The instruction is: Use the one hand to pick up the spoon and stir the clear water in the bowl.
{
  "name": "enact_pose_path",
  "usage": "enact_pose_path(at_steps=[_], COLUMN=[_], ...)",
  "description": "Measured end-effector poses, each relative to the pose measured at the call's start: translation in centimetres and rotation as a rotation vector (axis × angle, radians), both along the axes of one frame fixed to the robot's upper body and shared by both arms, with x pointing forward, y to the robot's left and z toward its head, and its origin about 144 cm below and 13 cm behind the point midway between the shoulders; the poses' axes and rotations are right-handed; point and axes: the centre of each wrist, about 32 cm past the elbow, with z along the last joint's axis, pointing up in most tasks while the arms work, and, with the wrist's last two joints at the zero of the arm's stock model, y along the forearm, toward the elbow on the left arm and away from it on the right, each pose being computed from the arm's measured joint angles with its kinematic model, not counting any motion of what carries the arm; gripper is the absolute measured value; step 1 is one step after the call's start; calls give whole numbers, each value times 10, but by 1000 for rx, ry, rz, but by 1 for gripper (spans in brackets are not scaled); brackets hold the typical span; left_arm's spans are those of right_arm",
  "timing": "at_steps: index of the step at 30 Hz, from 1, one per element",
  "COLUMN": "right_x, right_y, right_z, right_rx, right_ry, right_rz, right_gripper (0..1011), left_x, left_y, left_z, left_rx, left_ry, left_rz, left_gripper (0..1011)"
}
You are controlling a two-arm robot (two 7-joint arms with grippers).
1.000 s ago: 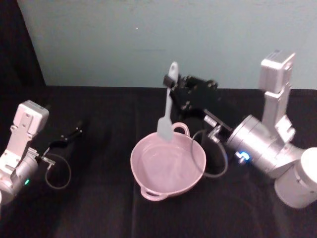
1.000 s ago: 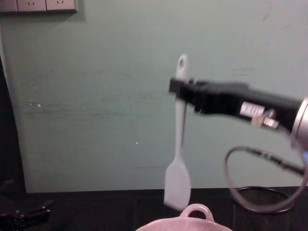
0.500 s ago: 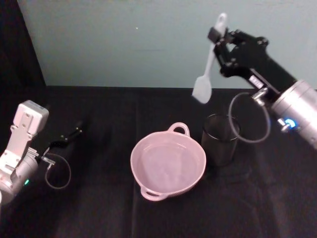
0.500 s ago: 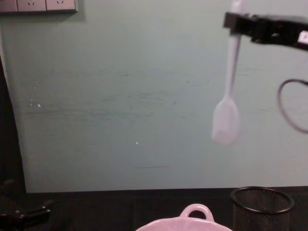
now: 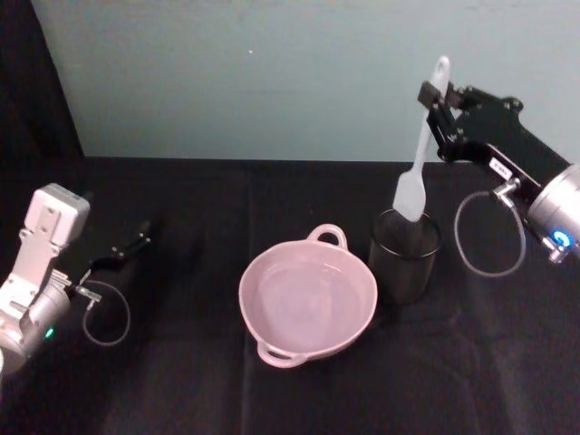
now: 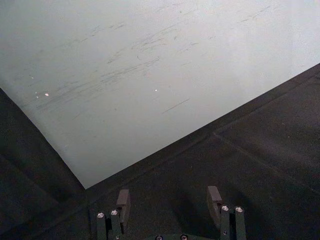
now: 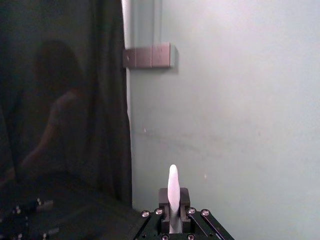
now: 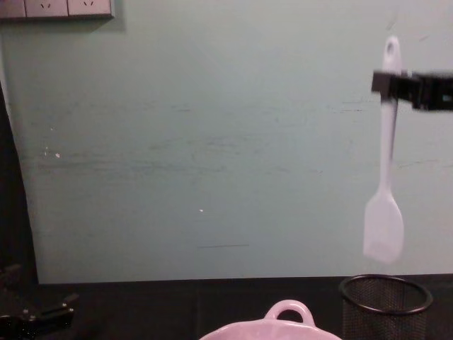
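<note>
My right gripper [image 5: 435, 111] is shut on the upper handle of the white spoon [image 5: 415, 168], which hangs upright with its paddle blade just above the rim of the black mesh cup [image 5: 404, 263]. In the chest view the spoon [image 8: 386, 191] hangs from the right gripper [image 8: 388, 83], its blade a little above the cup [image 8: 386, 306]. The right wrist view shows the spoon's handle end [image 7: 172, 179] sticking up between the closed fingers [image 7: 184, 197]. The pink bowl [image 5: 272, 331] with clear water sits at the table's middle, left of the cup. My left gripper [image 5: 127, 250] rests open at the far left.
A black cloth covers the table, and a pale green wall stands close behind it. The mesh cup stands right beside the bowl's right rim. The bowl's looped handle [image 8: 287, 312] points toward the wall. The left gripper [image 6: 169, 200] holds nothing.
My right gripper carried the spoon up from the bowl's far rim and off to the right. It has now come down so the blade hangs over the mesh cup. The left arm stayed still.
</note>
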Motion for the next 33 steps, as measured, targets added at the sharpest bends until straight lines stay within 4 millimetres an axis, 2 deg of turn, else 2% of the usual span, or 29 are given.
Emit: enact_pose_path(at_steps=[14,33], right_x=[9,33], right_y=[-14,-15], right_z=[-20,-58], right_rx=[-13,31], right_ry=[88,144], right_rz=[-4,-2], right_gripper=[119,119], left_x=[0,0], left_y=[0,0], left_z=[0,0], left_rx=[0,0], left_ry=[0,0], left_rz=[0,0], left_gripper=[1005,1005])
